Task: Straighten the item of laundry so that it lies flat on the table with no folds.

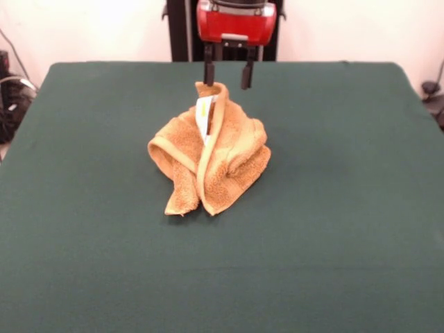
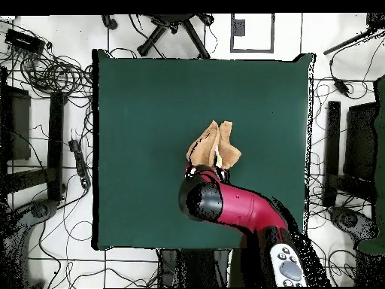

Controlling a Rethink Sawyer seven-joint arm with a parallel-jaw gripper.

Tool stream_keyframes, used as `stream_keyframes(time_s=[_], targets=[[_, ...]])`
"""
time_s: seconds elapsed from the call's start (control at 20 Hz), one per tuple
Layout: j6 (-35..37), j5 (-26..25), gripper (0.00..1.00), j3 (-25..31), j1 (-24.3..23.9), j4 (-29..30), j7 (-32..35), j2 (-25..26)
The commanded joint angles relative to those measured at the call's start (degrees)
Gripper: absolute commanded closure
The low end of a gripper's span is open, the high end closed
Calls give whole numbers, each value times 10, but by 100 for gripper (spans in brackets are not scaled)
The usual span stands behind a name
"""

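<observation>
The robot's black two-fingered pincer (image 1: 227, 75), hanging under the red wrist housing (image 1: 236, 22) at the top of the front view, is standing released: its two fingers are spread apart with a clear gap between them, and neither is clamping anything. The left-hand finger in that view is sitting just above, perhaps touching, the raised peak of the small orange-tan terry hand towel (image 1: 211, 161); contact cannot be told for sure.

The towel is lying directly below the pincer and slightly nearer the camera, bunched into a crumpled cone. Its woven border band is running down from the peak in a long curve, and other folds are wrapping round on both sides, with two corners trailing onto the cloth at the lower end. A small white-and-yellow tag (image 1: 203, 114) is showing just under the peak, immediately below the pincer.

In the overhead view the red and black arm (image 2: 225, 205) is reaching in from the bottom, its wrist covering the pincer, and the towel (image 2: 213, 145) is poking out just beyond it.

The large rectangular table with the dark green felt-like top (image 1: 347, 229) is spreading well beyond the pincer and towel on every side.
</observation>
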Motion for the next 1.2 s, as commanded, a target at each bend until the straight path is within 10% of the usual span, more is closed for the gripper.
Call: stream_keyframes(time_s=[0.05, 1.2], targets=[[-12, -22, 0, 21, 7, 7, 75, 36], [-67, -20, 0, 29, 3, 12, 87, 68]])
